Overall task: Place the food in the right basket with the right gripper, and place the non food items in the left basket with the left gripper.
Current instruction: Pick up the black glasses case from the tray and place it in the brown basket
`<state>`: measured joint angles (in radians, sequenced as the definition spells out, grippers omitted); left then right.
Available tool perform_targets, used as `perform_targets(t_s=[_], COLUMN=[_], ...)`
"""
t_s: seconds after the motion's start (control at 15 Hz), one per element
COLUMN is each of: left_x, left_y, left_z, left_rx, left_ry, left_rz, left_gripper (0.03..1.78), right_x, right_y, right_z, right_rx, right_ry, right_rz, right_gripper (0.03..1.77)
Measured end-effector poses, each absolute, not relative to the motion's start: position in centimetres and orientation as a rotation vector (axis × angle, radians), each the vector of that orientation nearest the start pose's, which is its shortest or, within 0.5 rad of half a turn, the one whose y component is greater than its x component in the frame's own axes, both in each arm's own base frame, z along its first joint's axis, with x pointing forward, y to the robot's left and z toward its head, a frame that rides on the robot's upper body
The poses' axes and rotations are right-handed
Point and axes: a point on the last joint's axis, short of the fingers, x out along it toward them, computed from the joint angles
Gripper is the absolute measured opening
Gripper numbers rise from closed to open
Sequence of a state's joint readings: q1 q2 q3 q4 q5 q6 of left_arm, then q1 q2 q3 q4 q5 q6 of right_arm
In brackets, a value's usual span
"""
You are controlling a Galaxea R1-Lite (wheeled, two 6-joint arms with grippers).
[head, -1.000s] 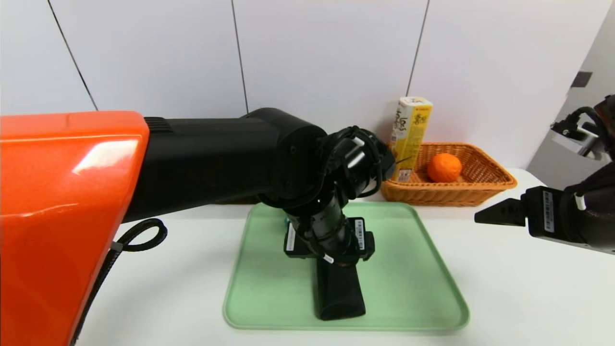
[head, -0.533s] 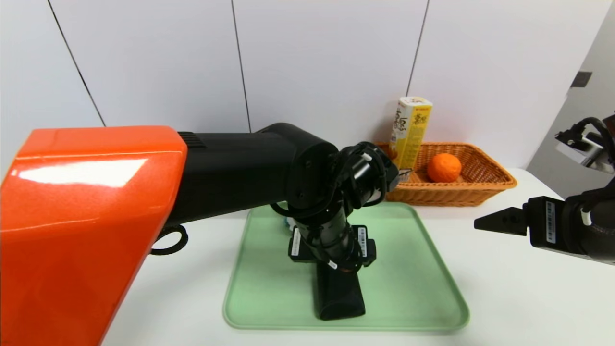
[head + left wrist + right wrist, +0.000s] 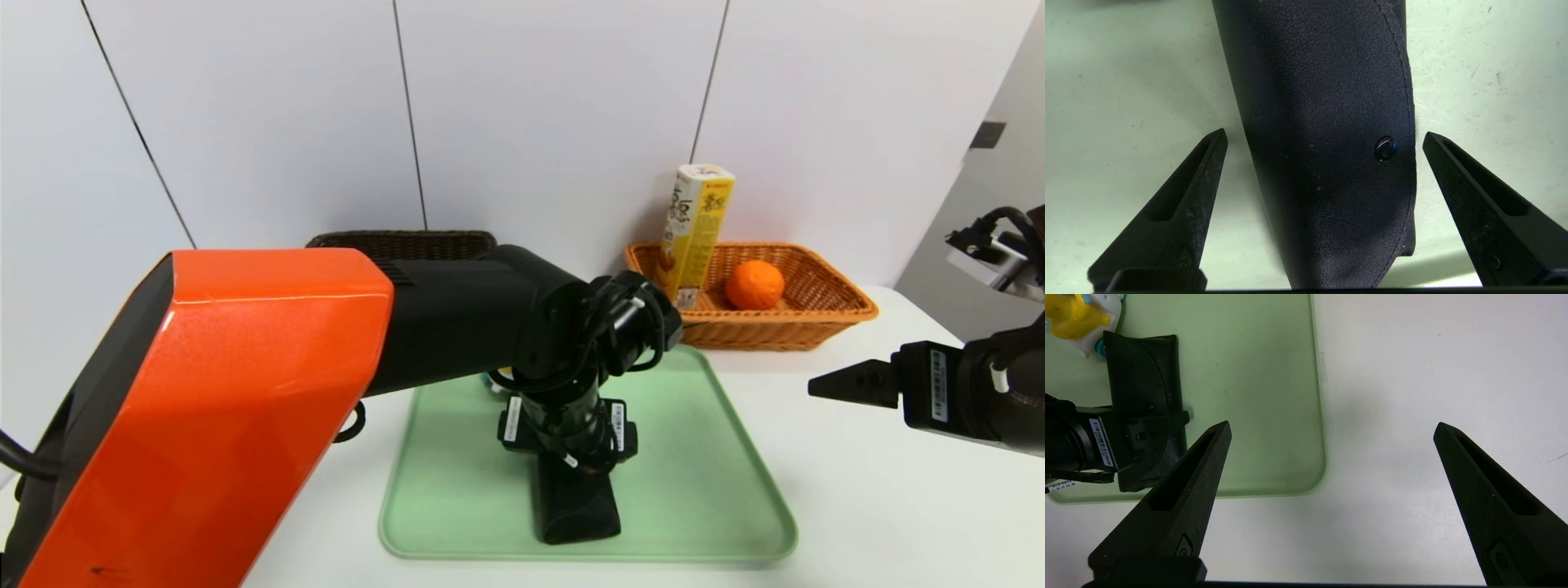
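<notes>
A long black pouch [image 3: 575,510] lies lengthwise on the green tray [image 3: 710,498]. My left gripper [image 3: 1325,132] points down over the pouch's far half, open, one finger on each side and neither touching it. A yellow duck toy [image 3: 1073,314] sits on the tray just past the pouch's far end. The yellow-and-white carton [image 3: 698,233] stands in the orange right basket [image 3: 824,314], beside the orange fruit [image 3: 755,284]. Only the rim of the dark brown left basket [image 3: 400,239] shows behind my left arm. My right gripper [image 3: 1331,424] hangs open and empty over bare table, right of the tray.
My left arm's big orange and black housing [image 3: 245,392] hides most of the table's left half. The white wall stands close behind both baskets. White tabletop [image 3: 882,506] stretches right of the tray, under my right gripper.
My left arm has swung lower and rightward, uncovering the dark basket's rim, and its gripper has come down closer over the pouch. The right gripper has barely moved.
</notes>
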<state>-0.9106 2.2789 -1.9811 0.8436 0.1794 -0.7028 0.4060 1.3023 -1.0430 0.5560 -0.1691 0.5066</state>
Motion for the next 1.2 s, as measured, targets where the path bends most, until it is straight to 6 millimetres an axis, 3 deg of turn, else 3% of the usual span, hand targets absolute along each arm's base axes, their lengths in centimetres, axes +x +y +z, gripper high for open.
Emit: perform_targets(t_s=[0.27, 0.47, 0.73, 0.93, 1.2], left_x=[26.5, 26.1, 25.6, 24.8, 23.8], left_y=[-33.6, -34.1, -34.3, -34.3, -33.5], left_z=[15.3, 15.3, 15.5, 17.3, 21.4], left_rx=[0.006, 0.004, 0.008, -0.053, -0.158], left_ry=[1.139, 1.135, 1.137, 1.158, 1.121], left_rz=[-0.271, -0.289, -0.305, -0.408, -0.578], left_gripper=[1.66, 1.17, 0.75, 0.51, 0.49], right_x=[16.6, 16.6, 16.5, 16.3, 16.1], right_y=[6.7, 6.7, 6.7, 6.6, 6.5], right_z=[24.3, 24.3, 24.4, 24.6, 24.4], right_rx=[0.246, 0.242, 0.244, 0.246, 0.245], right_ry=[0.814, 0.814, 0.809, 0.803, 0.805], right_rz=[0.022, 0.025, 0.026, 0.028, 0.027], right_gripper=[1.71, 1.71, 1.71, 1.71, 1.71])
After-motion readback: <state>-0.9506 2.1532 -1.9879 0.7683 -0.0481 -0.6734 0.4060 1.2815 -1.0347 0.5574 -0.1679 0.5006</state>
